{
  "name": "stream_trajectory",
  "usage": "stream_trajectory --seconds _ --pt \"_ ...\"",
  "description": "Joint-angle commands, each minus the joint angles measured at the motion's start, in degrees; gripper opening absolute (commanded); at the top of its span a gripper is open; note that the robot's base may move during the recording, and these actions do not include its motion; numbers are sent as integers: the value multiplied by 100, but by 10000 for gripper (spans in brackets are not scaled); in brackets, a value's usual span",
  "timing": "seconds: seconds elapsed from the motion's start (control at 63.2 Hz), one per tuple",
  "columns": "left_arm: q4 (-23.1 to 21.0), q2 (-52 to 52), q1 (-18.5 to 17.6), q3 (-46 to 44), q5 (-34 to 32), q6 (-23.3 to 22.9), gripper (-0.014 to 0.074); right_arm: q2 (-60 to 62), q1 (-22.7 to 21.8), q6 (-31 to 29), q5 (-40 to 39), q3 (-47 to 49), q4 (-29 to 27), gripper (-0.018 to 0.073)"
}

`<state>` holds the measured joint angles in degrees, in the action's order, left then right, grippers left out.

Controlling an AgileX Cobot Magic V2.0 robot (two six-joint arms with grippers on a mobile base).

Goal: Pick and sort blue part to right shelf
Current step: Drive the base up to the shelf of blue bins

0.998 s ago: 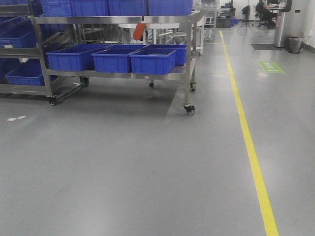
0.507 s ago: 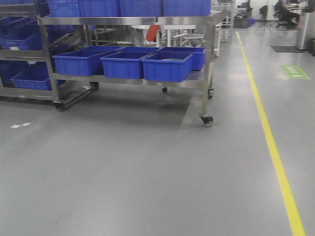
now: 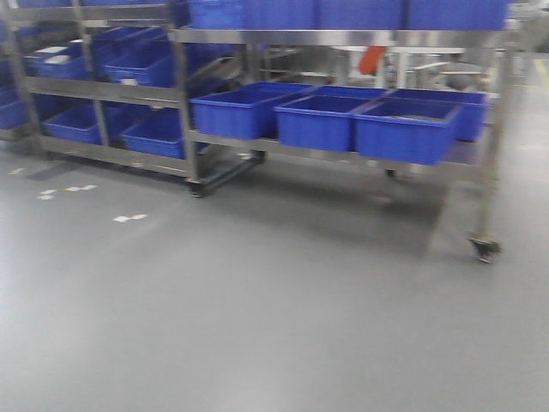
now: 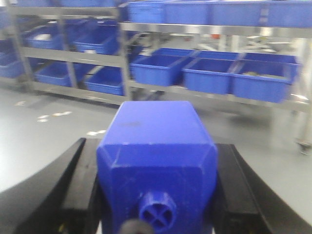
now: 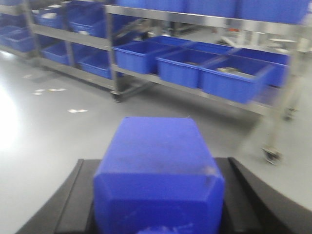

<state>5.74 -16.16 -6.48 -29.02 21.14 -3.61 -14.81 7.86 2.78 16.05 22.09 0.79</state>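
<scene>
Blue plastic fills the lower half of both wrist views. The right gripper (image 5: pixel 156 168) is pinching the blue part (image 5: pixel 157 141): its black fingers (image 5: pixel 73 204) press against the part's two flanks. The sloped shoulders face the camera, and the cap is cut off by the bottom edge, so only a sliver of it shows. The left gripper (image 4: pixel 156 163) is clamped in the same way on a second blue block (image 4: pixel 156 134), whose round knob (image 4: pixel 157 213), marked with a cross, points toward the lens. Neither arm appears in the front view, which is somewhat blurred. That view shows the right shelf (image 3: pixel 343 38), a stainless-steel rack on a caster (image 3: pixel 485 249). Its lower level carries three open blue bins in a front row (image 3: pixel 244 116) (image 3: pixel 317 124) (image 3: pixel 403 133), with more bins on the top level. An orange-red object (image 3: pixel 371 60) shows behind the rack, but what it is cannot be told. Just beside it on the left stands another steel rack (image 3: pixel 103 90) with blue bins on its levels. Grey floor (image 3: pixel 257 300) with a few white marks (image 3: pixel 129 218) lies between the robot and the racks, so the held part is well apart from the right shelf.
</scene>
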Motion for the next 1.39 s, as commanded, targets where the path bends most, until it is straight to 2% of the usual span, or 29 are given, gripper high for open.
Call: stream_trajectory --seconds 0.0,1.378 --pt "2 -82 -31 -167 -533 -11 314 -43 -46 -39 -520 186 3 465" --pt "2 -82 -31 -167 -533 -11 314 -43 -46 -39 -520 186 3 465"
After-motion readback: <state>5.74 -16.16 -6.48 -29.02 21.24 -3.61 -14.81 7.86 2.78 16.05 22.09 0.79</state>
